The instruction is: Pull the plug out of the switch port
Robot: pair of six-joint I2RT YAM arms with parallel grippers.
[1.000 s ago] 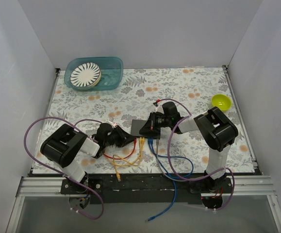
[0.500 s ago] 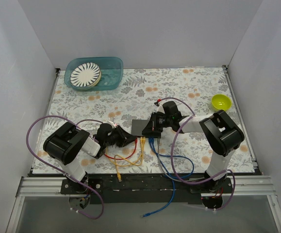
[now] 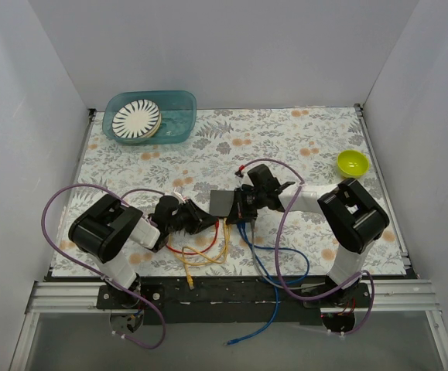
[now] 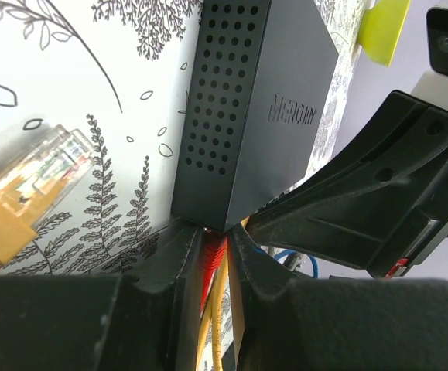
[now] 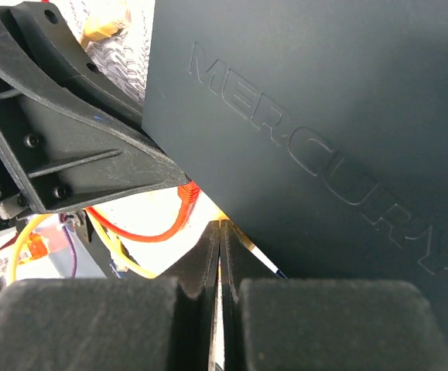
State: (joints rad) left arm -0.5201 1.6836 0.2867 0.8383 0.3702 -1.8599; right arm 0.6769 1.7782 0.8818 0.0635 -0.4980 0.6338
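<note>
Striped plate (image 3: 136, 119) — teal tub (image 3: 180, 103); red plug (image 4: 212, 252) at switch (image 4: 243, 116).

I see a matte-black switch (image 4: 247, 100), a red plug (image 4: 212, 251) between my black left fingers (image 4: 162, 278), and a grey-and-orange floral tabletop (image 3: 301, 139).

A floral-patterned desk (image 3: 301, 147) sits between plain white walls. At its far left corner a teal basin (image 3: 179, 108) holds a plate (image 3: 136, 119) with dark and white radiating stripes, lying tilted. A small yellow-green bowl (image 3: 352, 162) stands upright near the right edge. Loose blue cables (image 3: 274, 267) and yellow cables (image 3: 208, 259) curl over the near part, one blue end hanging past the front rail (image 3: 231, 292). The left wrist view shows a clear plug with a yellow boot (image 4: 22, 193) lying on the cloth.
</note>
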